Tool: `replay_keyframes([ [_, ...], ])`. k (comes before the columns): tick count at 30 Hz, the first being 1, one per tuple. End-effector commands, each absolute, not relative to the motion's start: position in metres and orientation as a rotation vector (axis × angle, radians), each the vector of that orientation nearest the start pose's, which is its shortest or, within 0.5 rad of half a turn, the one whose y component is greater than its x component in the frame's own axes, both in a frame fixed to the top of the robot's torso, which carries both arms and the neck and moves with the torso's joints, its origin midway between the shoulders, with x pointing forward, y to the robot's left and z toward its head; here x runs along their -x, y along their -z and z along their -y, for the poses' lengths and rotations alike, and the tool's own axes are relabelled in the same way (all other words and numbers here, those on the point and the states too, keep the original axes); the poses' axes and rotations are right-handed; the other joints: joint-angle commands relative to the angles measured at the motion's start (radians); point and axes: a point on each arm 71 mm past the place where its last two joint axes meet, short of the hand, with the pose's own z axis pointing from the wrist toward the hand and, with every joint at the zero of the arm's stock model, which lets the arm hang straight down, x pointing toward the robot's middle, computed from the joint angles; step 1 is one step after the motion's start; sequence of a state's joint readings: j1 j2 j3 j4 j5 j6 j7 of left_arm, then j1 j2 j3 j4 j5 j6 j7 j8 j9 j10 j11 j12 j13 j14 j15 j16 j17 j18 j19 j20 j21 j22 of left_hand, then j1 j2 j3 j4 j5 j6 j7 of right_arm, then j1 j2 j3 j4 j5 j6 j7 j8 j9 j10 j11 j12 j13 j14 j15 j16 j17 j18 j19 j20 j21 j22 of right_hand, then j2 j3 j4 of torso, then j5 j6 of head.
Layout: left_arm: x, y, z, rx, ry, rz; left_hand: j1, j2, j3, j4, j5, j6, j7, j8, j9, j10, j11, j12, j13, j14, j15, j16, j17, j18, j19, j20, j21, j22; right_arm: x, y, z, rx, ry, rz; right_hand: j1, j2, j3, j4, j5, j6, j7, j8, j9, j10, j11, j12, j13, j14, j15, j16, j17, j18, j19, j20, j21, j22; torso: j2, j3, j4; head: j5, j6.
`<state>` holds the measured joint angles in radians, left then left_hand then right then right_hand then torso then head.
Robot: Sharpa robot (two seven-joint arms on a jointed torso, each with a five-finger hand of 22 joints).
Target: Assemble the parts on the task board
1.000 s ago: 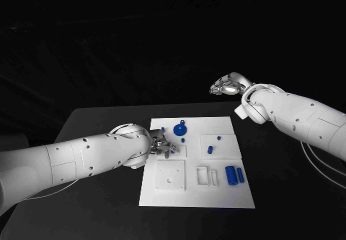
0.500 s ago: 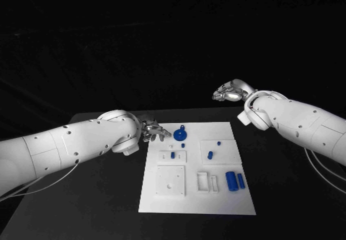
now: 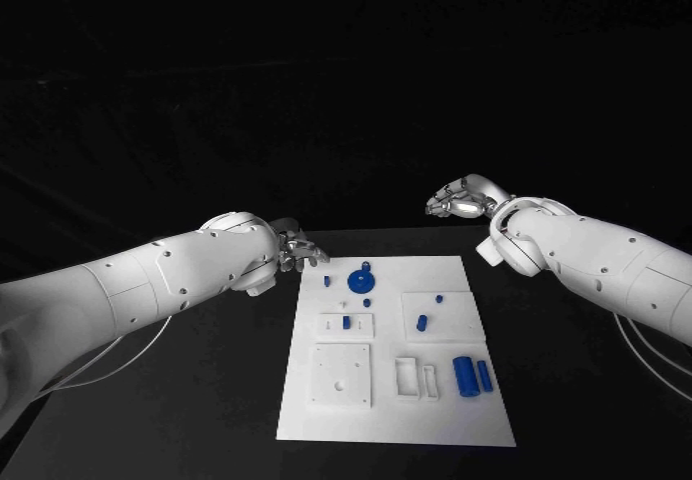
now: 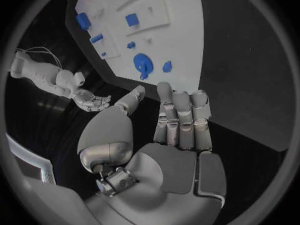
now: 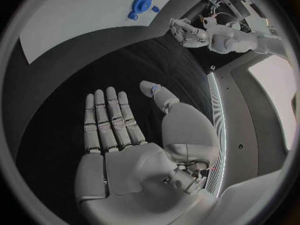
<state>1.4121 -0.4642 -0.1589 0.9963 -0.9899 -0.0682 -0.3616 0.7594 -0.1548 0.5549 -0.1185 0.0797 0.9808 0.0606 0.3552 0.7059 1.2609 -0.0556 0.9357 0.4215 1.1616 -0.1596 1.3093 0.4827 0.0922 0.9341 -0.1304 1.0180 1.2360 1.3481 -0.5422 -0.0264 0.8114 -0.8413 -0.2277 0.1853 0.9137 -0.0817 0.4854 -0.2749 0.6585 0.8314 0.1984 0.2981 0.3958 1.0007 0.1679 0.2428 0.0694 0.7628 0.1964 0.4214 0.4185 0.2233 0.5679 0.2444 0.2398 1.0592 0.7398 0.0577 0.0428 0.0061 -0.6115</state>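
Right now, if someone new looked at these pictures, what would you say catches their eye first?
The white task board in the middle of the black table stands out most, with its small blue parts: a round blue disc near the far edge and two blue cylinders side by side toward the near right. Next come the two silver hands: the left hand at the board's far left corner and the right hand raised beyond the far edge, both holding nothing.

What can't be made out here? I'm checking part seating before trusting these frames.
- Small blue part on the task board, head view: too small to tell whether it stands in its socket or lies loose.
- Task board, left wrist view: its far end is cut by the circle's rim.
- Left hand, head view: palm hidden behind its own forearm.
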Motion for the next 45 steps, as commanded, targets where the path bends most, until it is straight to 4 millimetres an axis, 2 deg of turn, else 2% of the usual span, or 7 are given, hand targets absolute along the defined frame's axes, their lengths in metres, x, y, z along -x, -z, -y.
replay_keyframes([
  [1,-0.6,0.152,-0.171,0.189,0.409,-1.934,-0.008,-0.031,0.002,0.022,-0.023,-0.004,0.001,-0.005,-0.003,0.002,0.004,-0.009,-0.002,0.004,0.004,-0.007,-0.001,-0.018,-0.005,-0.098,-0.009,-0.003,-0.615,0.125,0.264,-0.375,-0.801,-1.515,0.006,-0.003,-0.006,-0.001,0.004,-0.009,0.0,0.0,-0.001,0.003,0.001,-0.006,-0.001,-0.007,0.002,0.005,-0.002,-0.007,-0.007,0.001,-0.007,0.002,0.006,-0.0036,-0.0051,0.002,0.006],
  [4,-0.605,0.153,-0.169,0.188,0.395,-1.95,-0.003,-0.039,0.007,0.032,-0.023,-0.005,0.001,-0.006,-0.006,0.004,0.004,-0.012,-0.002,0.006,0.004,-0.009,-0.001,-0.019,-0.003,-0.099,-0.011,-0.004,-0.614,0.125,0.263,-0.374,-0.804,-1.515,0.006,-0.002,-0.006,0.0,0.004,-0.009,0.0,0.0,-0.002,0.003,0.001,-0.006,-0.001,-0.007,0.002,0.006,-0.002,-0.007,-0.007,0.001,-0.007,0.002,0.011,-0.0061,-0.0105,0.005,0.012],
  [11,-0.61,0.158,-0.167,0.182,0.35,-2.015,-0.008,-0.042,0.003,0.05,-0.025,-0.007,0.002,-0.006,-0.008,0.006,0.005,-0.017,-0.002,0.008,0.005,-0.011,0.001,-0.021,-0.002,-0.1,-0.014,-0.005,-0.613,0.125,0.264,-0.373,-0.806,-1.513,0.006,-0.004,-0.006,-0.001,0.005,-0.01,0.001,0.0,-0.002,0.003,0.002,-0.006,-0.001,-0.007,0.002,0.006,-0.003,-0.007,-0.007,0.001,-0.007,0.002,0.02,-0.0069,-0.0188,0.011,0.017],
  [24,-0.614,0.176,-0.167,0.2,0.311,-2.046,-0.033,-0.039,-0.01,0.082,-0.027,-0.009,0.002,-0.006,-0.011,0.009,0.006,-0.02,0.0,0.009,0.005,-0.01,0.005,-0.023,-0.003,-0.101,-0.016,-0.004,-0.612,0.125,0.258,-0.368,-0.818,-1.519,0.005,-0.005,-0.007,0.0,0.004,-0.011,0.001,0.0,-0.002,0.003,0.002,-0.007,-0.001,-0.008,0.002,0.007,-0.004,-0.007,-0.007,0.001,-0.008,0.003,0.027,-0.008,-0.0229,0.015,0.018],
  [27,-0.615,0.18,-0.169,0.213,0.303,-2.045,-0.051,-0.051,-0.016,0.105,-0.029,-0.038,0.009,-0.023,-0.021,0.009,0.011,-0.02,0.002,0.013,0.009,-0.004,0.01,-0.021,0.001,-0.104,-0.013,-0.001,-0.612,0.125,0.258,-0.367,-0.819,-1.519,0.005,-0.006,-0.008,0.0,0.001,-0.011,0.001,0.0,-0.003,0.003,0.002,-0.008,-0.001,-0.009,0.002,0.008,-0.006,-0.007,-0.007,0.001,-0.009,0.004,0.027,-0.0082,-0.0222,0.013,0.015],
  [33,-0.616,0.182,-0.174,0.22,0.289,-2.057,-0.055,-0.062,-0.015,0.125,-0.031,-0.028,0.006,-0.016,-0.019,0.013,0.009,-0.017,0.007,0.017,0.007,0.004,0.017,-0.018,0.005,-0.108,-0.007,0.003,-0.612,0.124,0.258,-0.367,-0.819,-1.518,0.005,-0.006,-0.009,0.0,-0.001,-0.011,0.002,0.0,-0.003,0.003,0.002,-0.008,-0.001,-0.009,0.002,0.009,-0.006,-0.007,-0.008,0.001,-0.009,0.004,0.029,-0.0094,-0.0245,0.013,0.012],
  [45,-0.613,0.185,-0.171,0.207,0.303,-2.098,-0.029,-0.049,-0.022,0.122,-0.03,-0.023,0.004,-0.012,-0.02,0.019,0.007,-0.012,0.014,0.018,0.004,0.015,0.027,-0.017,0.006,-0.112,0.002,0.012,-0.613,0.125,0.255,-0.365,-0.822,-1.519,0.004,-0.006,-0.01,0.001,-0.002,-0.012,0.002,0.0,-0.003,0.003,0.002,-0.008,-0.001,-0.009,0.002,0.01,-0.008,-0.007,-0.008,0.001,-0.01,0.005,0.029,-0.0104,-0.0226,0.014,0.009],
])
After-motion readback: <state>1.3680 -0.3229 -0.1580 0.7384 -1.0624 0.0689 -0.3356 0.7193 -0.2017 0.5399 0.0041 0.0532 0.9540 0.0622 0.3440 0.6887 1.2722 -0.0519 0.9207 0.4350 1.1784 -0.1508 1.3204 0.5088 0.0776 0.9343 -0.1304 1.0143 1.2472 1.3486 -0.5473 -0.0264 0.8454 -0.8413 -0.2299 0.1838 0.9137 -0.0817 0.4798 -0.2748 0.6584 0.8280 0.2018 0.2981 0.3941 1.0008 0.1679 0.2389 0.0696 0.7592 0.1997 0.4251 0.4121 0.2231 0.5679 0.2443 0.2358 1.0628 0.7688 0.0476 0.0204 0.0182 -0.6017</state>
